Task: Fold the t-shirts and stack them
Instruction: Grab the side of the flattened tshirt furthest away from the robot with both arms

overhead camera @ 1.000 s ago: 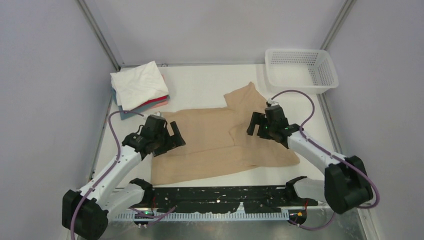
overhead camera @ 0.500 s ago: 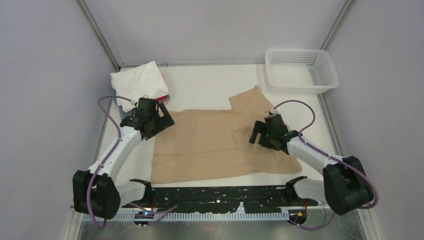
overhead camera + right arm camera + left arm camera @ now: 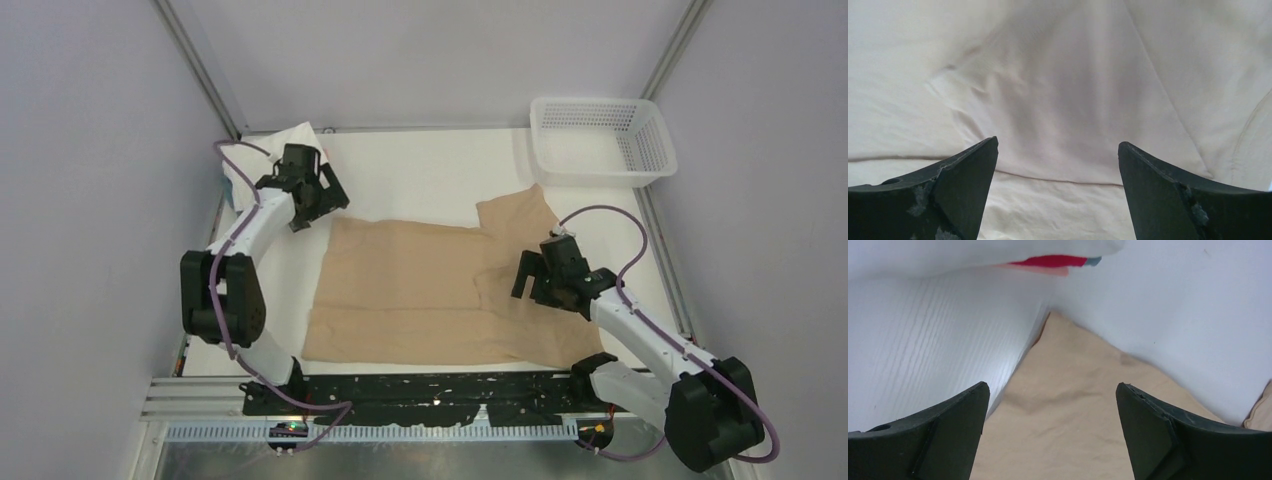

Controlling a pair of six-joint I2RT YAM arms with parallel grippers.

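A tan t-shirt (image 3: 410, 290) lies spread flat mid-table, one sleeve (image 3: 515, 212) pointing to the back right. My left gripper (image 3: 322, 200) hovers open over its back left corner; in the left wrist view that corner (image 3: 1068, 405) shows between the empty fingers of the gripper (image 3: 1050, 386). Just behind is the stack of folded t-shirts (image 3: 300, 135), white on top, largely hidden by the arm; its red and grey-blue edges (image 3: 1053, 261) peek out. My right gripper (image 3: 528, 275) stands open over the shirt's right side, and a seam of the cloth (image 3: 1073, 90) runs between its empty fingers (image 3: 1058, 142).
A white mesh basket (image 3: 600, 102) stands at the back right corner. Grey walls close in the left, right and back. A black rail (image 3: 430, 395) runs along the near edge between the arm bases.
The left arm swung from the shirt's left edge back to its far left corner by the stack. The right gripper drew back toward the near right. The sleeve shifted right and the shirt lies flatter.
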